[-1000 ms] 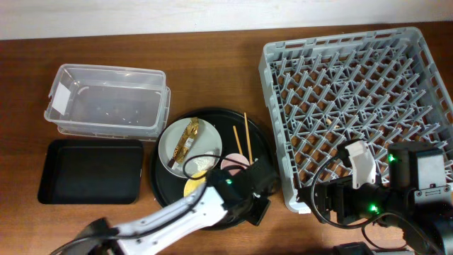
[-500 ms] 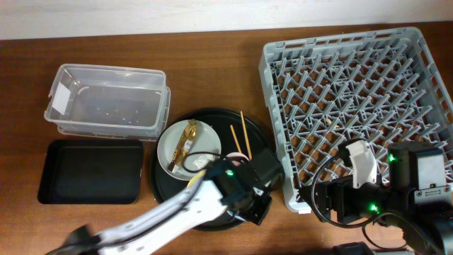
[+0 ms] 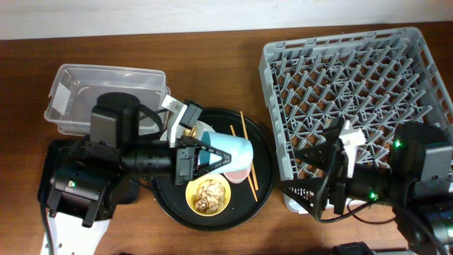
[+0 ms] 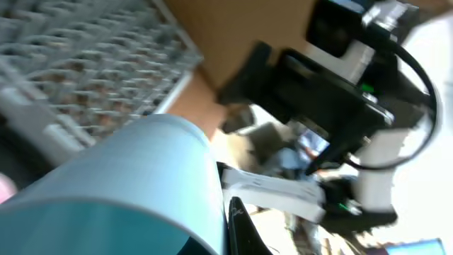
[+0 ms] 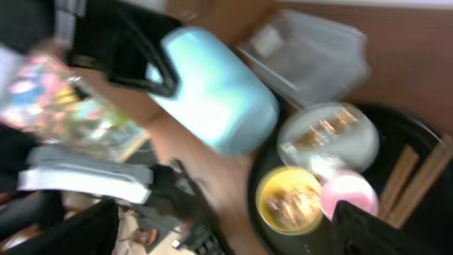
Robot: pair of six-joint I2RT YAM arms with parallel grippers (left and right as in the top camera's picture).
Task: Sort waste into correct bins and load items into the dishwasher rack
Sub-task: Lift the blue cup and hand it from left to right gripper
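Chopsticks (image 3: 245, 134) are lying on the right part of the round black tray (image 3: 265, 183), and above that tray's middle the left pincer (image 3: 211, 154) is gripping the light-blue cup (image 3: 237, 150), tipped on its side. Right of the tray, the right pincer (image 3: 301, 176) is hanging wide open and empty beside the dishwasher rack (image 3: 368, 78) on the bench (image 3: 212, 64).

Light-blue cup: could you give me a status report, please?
Left claw shut on light-blue cup, held sideways above round black tray. Right claw open, empty, at near-left corner of rack.
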